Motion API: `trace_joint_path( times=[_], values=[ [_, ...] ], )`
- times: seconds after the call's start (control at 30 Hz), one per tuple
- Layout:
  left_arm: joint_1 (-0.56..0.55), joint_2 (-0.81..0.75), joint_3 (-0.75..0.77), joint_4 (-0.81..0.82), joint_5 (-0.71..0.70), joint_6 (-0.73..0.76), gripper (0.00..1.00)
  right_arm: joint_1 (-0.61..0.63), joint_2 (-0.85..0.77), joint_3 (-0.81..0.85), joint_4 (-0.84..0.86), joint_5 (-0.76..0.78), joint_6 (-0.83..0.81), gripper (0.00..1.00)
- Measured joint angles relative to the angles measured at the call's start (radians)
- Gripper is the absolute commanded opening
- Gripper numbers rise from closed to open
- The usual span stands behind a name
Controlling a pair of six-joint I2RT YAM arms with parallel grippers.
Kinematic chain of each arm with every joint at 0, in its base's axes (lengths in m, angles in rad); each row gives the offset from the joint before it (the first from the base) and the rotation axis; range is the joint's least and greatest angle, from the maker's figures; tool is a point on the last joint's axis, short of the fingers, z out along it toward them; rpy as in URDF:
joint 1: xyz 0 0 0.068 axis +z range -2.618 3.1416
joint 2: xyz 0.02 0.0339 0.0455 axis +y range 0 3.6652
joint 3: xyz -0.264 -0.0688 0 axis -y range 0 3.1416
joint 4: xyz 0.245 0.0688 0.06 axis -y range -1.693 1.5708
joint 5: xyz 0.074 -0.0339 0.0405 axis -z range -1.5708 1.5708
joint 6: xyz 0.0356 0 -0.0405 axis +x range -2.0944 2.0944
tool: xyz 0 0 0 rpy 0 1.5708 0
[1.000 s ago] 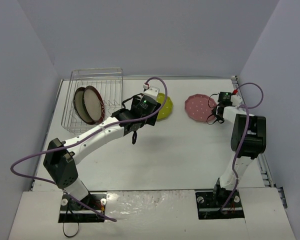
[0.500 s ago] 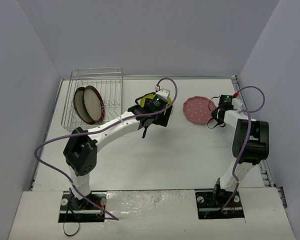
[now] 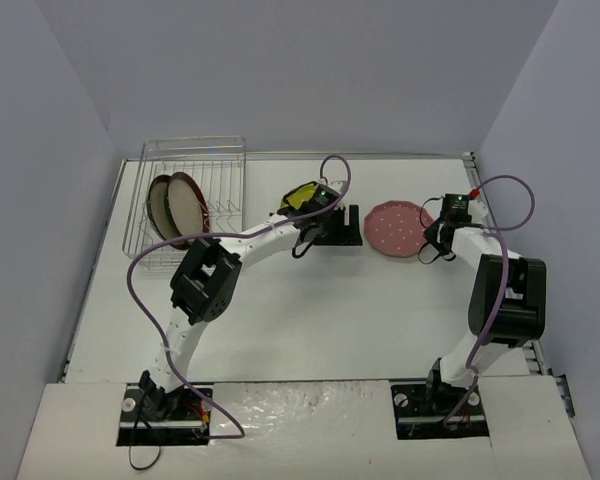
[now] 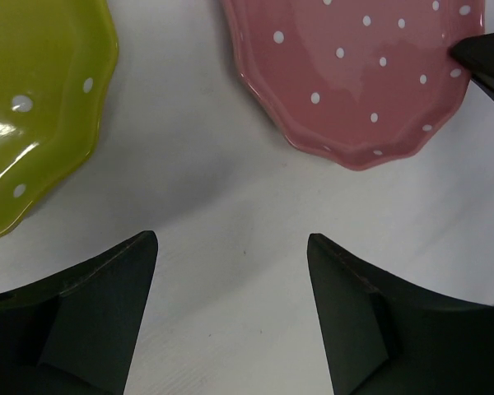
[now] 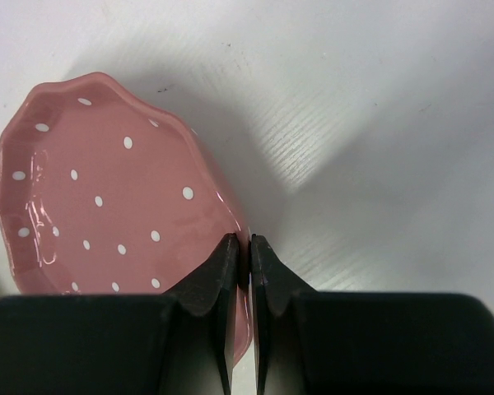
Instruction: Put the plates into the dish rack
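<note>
Top external view tells it pretty well: two brown plates [image 3: 180,210] are already standing on edge, side by side, in the rack [image 3: 193,148] at the far left corner of the counter [image 3: 330,310]. So that's half the job done.

The other two aren't in yet. The green plate [image 3: 298,195] lies on the counter to the right of the rack, partly hidden under the left arm. The pink plate [image 3: 395,228] is further right, well apart from the rack, with a strip of bare counter between it and the green one.

Right wrist view: the right fingers [image 5: 212,281] are pinched shut on the pink plate's right-hand rim. The shadow under that edge makes it look tipped up a bit off the counter, but that's hard to be sure of.

Left wrist view: the left fingers [image 4: 90,304] are spread wide with nothing between them. They hover over the bare strip between the two small plates and touch neither.

Best guess, the pink plate is the one being worked on, maybe getting brought toward the left arm since the rack sits on that side. What's left: pink and green both need carrying over and slotting between the tines next to the brown pair.
</note>
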State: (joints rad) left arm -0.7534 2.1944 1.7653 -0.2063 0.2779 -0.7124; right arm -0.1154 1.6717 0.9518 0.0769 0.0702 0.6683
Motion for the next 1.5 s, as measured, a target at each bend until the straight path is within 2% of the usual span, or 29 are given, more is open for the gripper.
trace_joint_path(
  times=[0.27, 0.47, 1.5],
  values=[
    [0.01, 0.05, -0.041, 0.195, 0.143, -0.158, 0.7, 0.0, -0.067, -0.005, -0.041, -0.002, -0.019, 0.0],
    [0.008, 0.052, -0.047, 0.286, 0.193, -0.234, 0.7, 0.0, -0.096, -0.011, -0.066, -0.002, -0.025, 0.0],
    [0.002, 0.14, -0.109, 0.457, 0.22, -0.428, 0.7, -0.005, -0.164, 0.005, -0.162, -0.009, -0.052, 0.0]
  ],
)
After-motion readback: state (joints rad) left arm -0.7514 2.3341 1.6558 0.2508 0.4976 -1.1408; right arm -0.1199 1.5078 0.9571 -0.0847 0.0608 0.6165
